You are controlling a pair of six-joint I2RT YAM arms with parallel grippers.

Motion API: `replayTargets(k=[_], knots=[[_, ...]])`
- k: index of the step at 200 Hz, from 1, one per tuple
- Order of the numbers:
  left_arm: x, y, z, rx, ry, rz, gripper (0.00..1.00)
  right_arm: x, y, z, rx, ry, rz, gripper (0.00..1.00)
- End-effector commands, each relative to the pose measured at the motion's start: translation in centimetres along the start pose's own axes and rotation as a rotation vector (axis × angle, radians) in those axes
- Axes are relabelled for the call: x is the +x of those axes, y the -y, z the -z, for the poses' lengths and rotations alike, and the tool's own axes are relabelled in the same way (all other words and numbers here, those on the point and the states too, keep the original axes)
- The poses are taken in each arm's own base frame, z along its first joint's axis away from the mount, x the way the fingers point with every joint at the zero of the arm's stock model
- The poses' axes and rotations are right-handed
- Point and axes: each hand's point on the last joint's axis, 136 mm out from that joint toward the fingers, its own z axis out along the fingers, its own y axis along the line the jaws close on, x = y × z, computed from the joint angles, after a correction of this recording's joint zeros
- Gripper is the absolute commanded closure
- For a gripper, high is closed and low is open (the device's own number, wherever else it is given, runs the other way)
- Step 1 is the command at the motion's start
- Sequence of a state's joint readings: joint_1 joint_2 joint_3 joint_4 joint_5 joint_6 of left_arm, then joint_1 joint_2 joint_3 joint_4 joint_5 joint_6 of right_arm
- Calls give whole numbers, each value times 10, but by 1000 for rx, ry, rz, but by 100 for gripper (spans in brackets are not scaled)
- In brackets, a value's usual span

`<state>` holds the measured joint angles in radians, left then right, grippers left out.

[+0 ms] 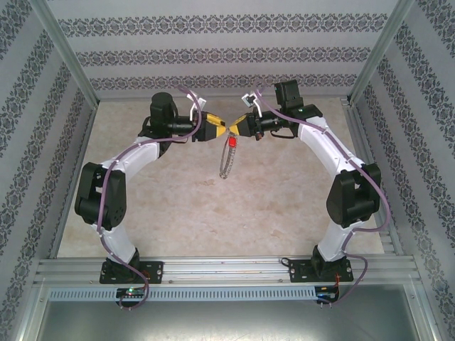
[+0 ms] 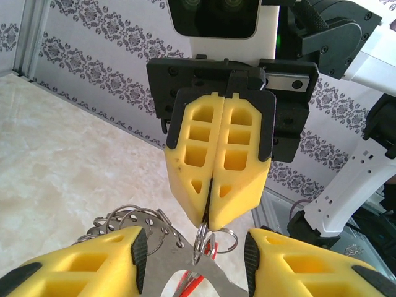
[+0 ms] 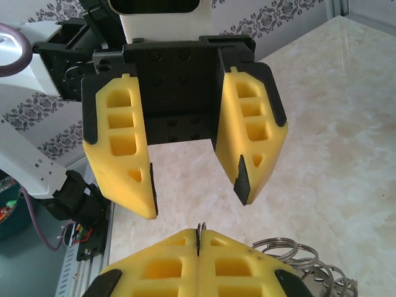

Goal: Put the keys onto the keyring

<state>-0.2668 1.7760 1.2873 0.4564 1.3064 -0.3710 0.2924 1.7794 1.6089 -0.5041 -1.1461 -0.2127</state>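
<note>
Two robot arms meet fingertip to fingertip above the middle of a pale marbled table (image 1: pixel 298 213), partway through putting a key on a keyring. The right hand (image 2: pixel 207 218), its yellow fingers pressed together, pinches a thin silver split ring (image 2: pixel 202 240) at its very tips. The tiny key with a bright red head (image 2: pixel 212 250) hangs just under that pinch, touching or very near the ring, though whether it is threaded on cannot be made out. The left hand (image 3: pixel 197 198) faces it with its jaws standing apart. The right wrist view shows table surface between the left hand's fingers, and that hand does not appear to grip anything. In the left wrist view the large flat grey loop of the keyring (image 2: pixel 170 263), fringed with small silvery links (image 2: pixel 120 218), lies across the gap between the left hand's two fingers. It sits close against one pad and directly below the right hand's closed tips; whether it presses on either pad cannot be told. From above, the red key sits right beneath the point where the two hands meet, and the grey loop trails from it toward the arms' bases. On this evidence the pieces are gathered at the fingertips and the joining itself is either under way or yet to be done. The job would count as finished only once the key plainly rides on the loop and both hands have let go.
</note>
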Motion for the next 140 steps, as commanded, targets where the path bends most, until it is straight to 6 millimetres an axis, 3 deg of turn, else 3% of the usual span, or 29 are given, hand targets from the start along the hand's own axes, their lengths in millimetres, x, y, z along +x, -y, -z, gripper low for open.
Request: replayTargets(k=[1,65,140], knots=[[3,8,-7,47,-11,-12,54,-12,-10,-2,-43,26,52,100],[9,8,-14,82,-21,6,57,-12,-9,-1,-36,27,52,100],[3,13,-16,120,4,-5,72,-10,-6,-2,-32,27,48,100]])
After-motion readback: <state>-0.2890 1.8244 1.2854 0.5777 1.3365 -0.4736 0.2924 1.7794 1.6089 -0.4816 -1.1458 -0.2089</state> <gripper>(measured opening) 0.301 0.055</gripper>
